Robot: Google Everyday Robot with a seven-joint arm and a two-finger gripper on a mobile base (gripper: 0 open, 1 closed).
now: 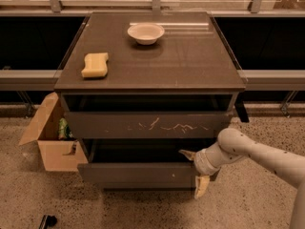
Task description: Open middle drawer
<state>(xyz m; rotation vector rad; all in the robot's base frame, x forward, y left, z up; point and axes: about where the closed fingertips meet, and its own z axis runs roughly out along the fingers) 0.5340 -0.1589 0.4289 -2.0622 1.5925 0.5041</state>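
The middle drawer (138,173) is a wide, shallow dark front with one tiny white speck. It stands pulled out a little below the scratched top drawer (147,124), which also stands out from the cabinet. My gripper (195,170) is at the right end of the middle drawer's front. Its fingers are spread apart: one fingertip (187,153) lies over the drawer's opening, the other (201,186) hangs in front of the drawer face. The pale arm reaches in from the lower right.
On the cabinet top (190,66) sit a yellow sponge (95,64) and a white bowl (146,33). An open cardboard box (52,137) stands on the speckled floor left of the cabinet. A low ledge runs behind on both sides.
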